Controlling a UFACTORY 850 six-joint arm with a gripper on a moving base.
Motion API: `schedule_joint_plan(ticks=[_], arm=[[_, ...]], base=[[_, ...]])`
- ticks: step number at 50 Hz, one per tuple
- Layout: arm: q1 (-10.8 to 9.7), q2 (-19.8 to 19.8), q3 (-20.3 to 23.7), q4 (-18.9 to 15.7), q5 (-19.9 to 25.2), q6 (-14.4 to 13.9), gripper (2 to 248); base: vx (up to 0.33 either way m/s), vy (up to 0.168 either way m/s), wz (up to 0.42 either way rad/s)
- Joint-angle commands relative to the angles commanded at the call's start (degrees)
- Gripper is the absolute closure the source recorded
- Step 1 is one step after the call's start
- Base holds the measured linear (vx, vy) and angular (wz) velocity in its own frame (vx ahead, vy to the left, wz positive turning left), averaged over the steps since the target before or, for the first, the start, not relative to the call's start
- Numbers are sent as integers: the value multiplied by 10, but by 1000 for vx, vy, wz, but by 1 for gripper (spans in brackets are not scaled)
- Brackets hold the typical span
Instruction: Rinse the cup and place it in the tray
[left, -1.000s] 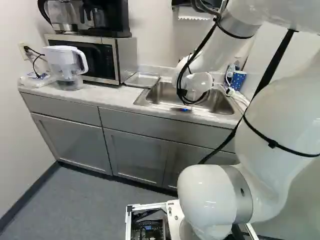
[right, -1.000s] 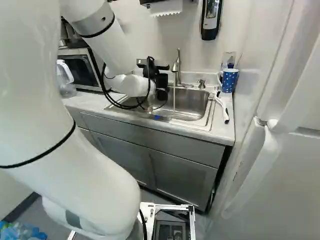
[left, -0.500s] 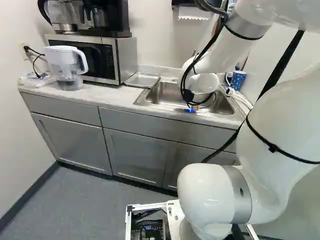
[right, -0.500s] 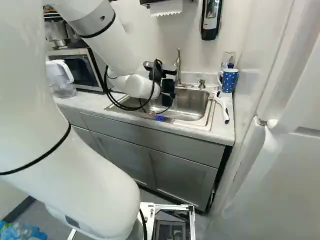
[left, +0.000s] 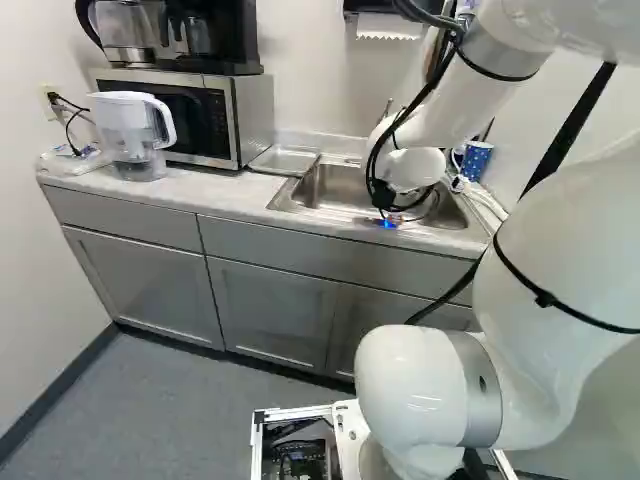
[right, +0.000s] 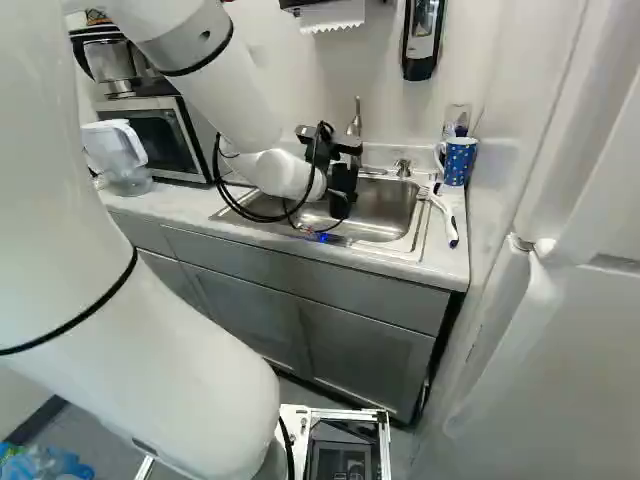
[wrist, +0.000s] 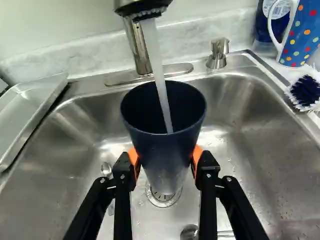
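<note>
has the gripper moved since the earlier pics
Yes. Judged against the faucet in the right base view, the gripper has shifted rightward, closer to it.

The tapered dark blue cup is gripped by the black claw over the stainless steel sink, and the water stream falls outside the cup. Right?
Not quite: the wrist view shows the clear water stream running into the tapered dark blue cup, not outside it. The rest is right: the black claw with orange pads grips the cup over the stainless steel sink.
</note>
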Motion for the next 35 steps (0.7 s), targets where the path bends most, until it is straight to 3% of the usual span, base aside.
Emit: schedule_joint_plan(ticks=[35], arm=[[2,-16,-16,0,0,0,129]], base=[[0,0,0]])
